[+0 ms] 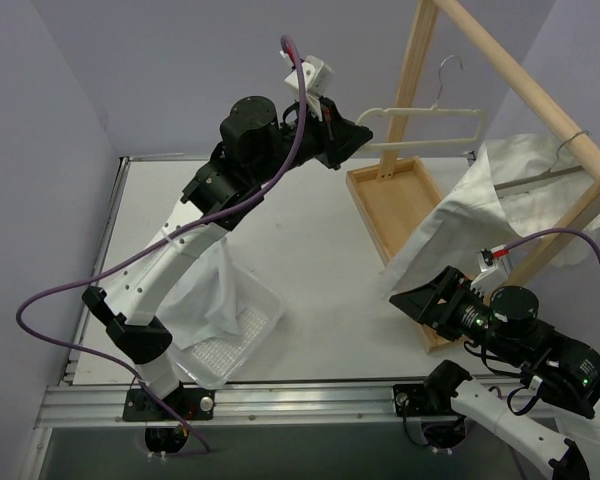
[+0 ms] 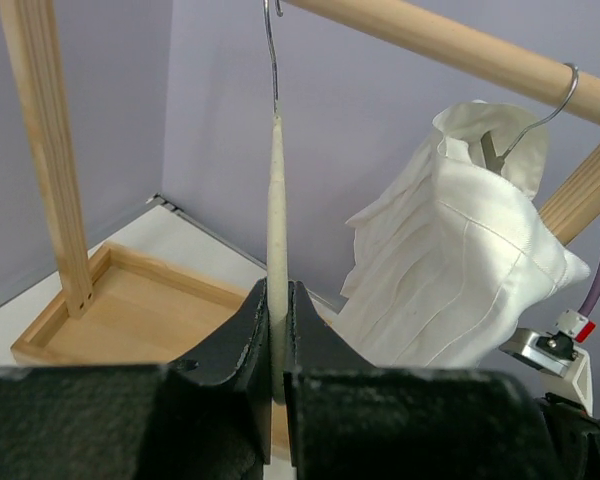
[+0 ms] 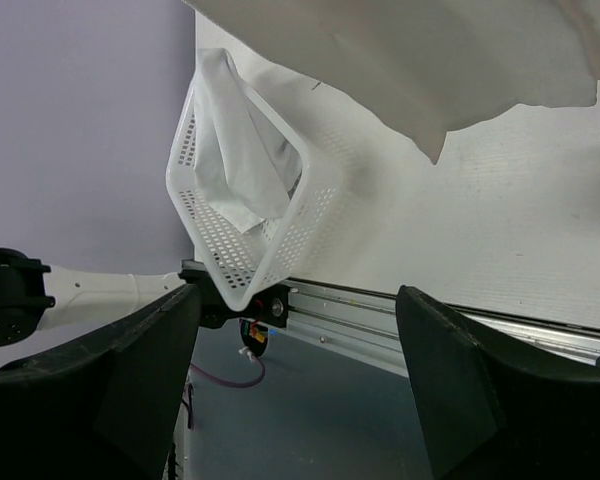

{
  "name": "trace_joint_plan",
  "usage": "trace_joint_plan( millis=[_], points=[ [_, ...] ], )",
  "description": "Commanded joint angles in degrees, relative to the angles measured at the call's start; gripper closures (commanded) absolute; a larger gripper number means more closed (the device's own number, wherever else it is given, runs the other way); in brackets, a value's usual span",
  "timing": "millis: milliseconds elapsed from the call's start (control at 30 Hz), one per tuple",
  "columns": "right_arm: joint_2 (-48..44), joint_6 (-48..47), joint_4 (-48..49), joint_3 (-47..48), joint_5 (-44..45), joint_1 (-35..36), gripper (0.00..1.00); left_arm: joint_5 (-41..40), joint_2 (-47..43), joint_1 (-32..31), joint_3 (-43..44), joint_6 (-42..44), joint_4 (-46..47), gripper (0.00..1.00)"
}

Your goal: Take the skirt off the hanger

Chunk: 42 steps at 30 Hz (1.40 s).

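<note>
An empty cream hanger [image 2: 276, 230] is being pinched by the left fingers [image 2: 252, 335]. The white skirt [image 1: 475, 205] is being carried by a wire hanger [image 2: 545, 100] on the wooden rail [image 2: 430, 38], above the right fingers [image 3: 145, 360], which are being held wide. If only hem is being caught, that hanger could be dragged off too.
</note>
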Motion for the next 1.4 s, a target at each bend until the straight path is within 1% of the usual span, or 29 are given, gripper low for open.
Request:
trace_joint_plan(
  millis=[0, 100, 200, 233, 433, 467, 567, 667, 900, 933, 967, 1000, 1033, 1100, 1200, 1233, 1267, 1333, 1367],
  points=[
    [0.9, 0.0, -0.5, 1.8, 1.2, -0.5, 0.26, 1.2, 0.8, -0.7, 5.0, -2.0, 7.3, 0.98],
    [1.4, -0.2, -1.1, 2.7, 1.4, -0.6, 0.26, 0.8, 1.2, -0.8, 4.7, -3.0, 9.9, 0.98],
    [1.8, -0.6, -1.6, 3.7, 1.8, -0.5, 0.25, 2.1, 3.9, -1.0, 7.8, -4.3, 10.2, 0.98],
    [1.8, -0.6, -1.9, 3.9, 2.0, -0.5, 0.25, 2.3, 4.9, -1.2, 10.4, -4.4, 9.4, 0.98],
    [1.0, -0.3, -2.3, 4.0, 2.0, -0.6, 0.25, 3.6, 11.6, -3.1, 18.1, -5.1, 7.0, 0.98],
    [0.8, -0.1, -2.5, 4.3, 2.0, -0.6, 0.25, 3.7, 13.5, -3.3, 20.9, -5.0, 6.3, 0.98],
    [0.1, 0.0, -3.6, 5.0, 2.5, -0.5, 0.25, 3.6, 16.2, -3.9, 24.5, -4.9, 3.2, 0.98],
    [-0.2, -0.1, -4.5, 6.1, 2.6, -0.6, 0.25, 3.6, 16.2, -4.2, 23.1, -5.3, 3.8, 0.98],
    [-0.7, 0.3, -3.9, 5.5, 2.6, -0.6, 0.25, 2.8, 13.6, -4.5, 15.2, -5.0, 4.1, 0.97],
    [-1.1, 0.3, -3.7, 5.0, 2.6, -0.6, 0.25, 2.6, 13.0, -4.5, 14.2, -4.9, 4.1, 0.93],
    [-1.2, 0.3, -3.6, 4.7, 2.6, -0.6, 0.25, 2.5, 11.8, -4.5, 13.1, -4.8, 4.1, 0.86],
    [-1.2, 0.3, -3.2, 4.5, 2.6, -0.5, 0.25, 2.6, 11.3, -4.7, 12.3, -4.4, 4.1, 0.69],
    [-1.6, 0.3, -3.1, 4.0, 2.6, -0.6, 0.25, 2.7, 10.8, -5.0, 11.0, -3.9, 3.8, 0.58],
    [-2.0, 0.3, -3.1, 3.6, 2.6, -0.5, 0.24, 2.2, 9.7, -5.9, 11.0, -1.2, 1.2, 0.42],
    [-2.6, 0.4, -2.7, 3.2, 2.6, -0.6, 0.24, 0.0, 7.7, -7.7, 10.3, 3.4, -2.5, 0.34],
    [-2.8, 0.4, -2.6, 3.2, 2.6, -0.6, 0.24, -2.5, 6.0, -8.2, 9.6, 4.3, -2.7, 0.31],
    [-2.9, 0.4, -2.6, 3.2, 2.6, -0.6, 0.24, -3.9, 4.8, -8.7, 7.3, 5.8, -2.7, 0.31],
    [-2.9, 0.4, -2.8, 3.3, 2.6, -0.5, 0.23, -7.2, 1.2, -10.7, 3.3, 7.8, 0.4, 0.30],
    [-2.8, 0.2, -3.0, 3.7, 2.6, -0.6, 0.23, -7.8, 0.0, -11.4, -0.5, 10.5, 1.7, 0.30]
  ],
)
